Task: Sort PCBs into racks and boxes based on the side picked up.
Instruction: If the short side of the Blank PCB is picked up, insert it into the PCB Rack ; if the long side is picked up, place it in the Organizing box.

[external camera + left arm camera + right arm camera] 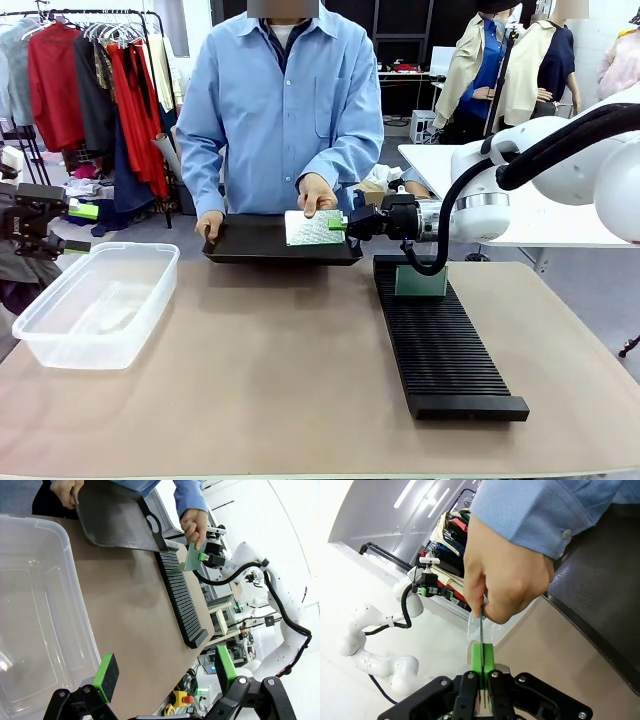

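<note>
One thin, silvery-white rectangular PCB [313,229]

Front camera looks across the table [250,400] at the person [285,110]; left wrist camera, rolled sideways, looks along the table from by the tub [30,605]; right wrist camera sits close against the person's hand [505,575] (all three share it, and the PCB [312,228] it pinches).

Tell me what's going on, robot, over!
Right tool shut on PCB. Person's hand grips it too. Left tool open near box.
</note>
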`<state>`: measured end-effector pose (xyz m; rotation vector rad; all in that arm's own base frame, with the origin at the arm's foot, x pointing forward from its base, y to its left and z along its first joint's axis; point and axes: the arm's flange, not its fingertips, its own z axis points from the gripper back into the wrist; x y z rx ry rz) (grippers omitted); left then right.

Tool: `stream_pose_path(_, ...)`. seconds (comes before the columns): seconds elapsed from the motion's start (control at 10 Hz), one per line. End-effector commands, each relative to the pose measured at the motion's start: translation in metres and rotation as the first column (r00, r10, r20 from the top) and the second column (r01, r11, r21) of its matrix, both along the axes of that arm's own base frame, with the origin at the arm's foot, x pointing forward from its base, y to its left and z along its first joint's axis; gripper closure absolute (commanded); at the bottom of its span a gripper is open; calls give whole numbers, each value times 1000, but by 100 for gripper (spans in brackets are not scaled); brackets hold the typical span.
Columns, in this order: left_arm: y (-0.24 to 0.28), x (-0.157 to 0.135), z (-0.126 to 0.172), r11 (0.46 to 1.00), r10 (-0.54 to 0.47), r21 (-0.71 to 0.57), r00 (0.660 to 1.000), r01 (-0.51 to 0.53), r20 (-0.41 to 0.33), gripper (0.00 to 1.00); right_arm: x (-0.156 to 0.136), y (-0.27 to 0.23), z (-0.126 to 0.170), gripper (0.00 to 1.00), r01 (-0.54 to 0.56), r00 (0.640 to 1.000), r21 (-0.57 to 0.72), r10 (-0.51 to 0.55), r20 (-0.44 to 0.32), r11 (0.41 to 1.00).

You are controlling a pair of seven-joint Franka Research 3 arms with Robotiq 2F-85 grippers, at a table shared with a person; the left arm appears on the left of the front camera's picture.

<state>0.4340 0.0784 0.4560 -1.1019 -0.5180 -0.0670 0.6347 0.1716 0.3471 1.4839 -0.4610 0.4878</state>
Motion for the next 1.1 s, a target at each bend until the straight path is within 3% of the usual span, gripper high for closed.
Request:
stream_pose_path(0.0, 0, -1, 2, 1000, -4, -3, 1000, 4, 4, 0, -2, 2, 3, 100, 4, 1000, 4, -5, 8, 1000)
stream_pose_path(1.0, 0, -1, 2, 1000, -4, -3, 1000, 4, 4, 0, -2, 2, 3, 100, 4, 1000, 4, -5, 8, 1000)
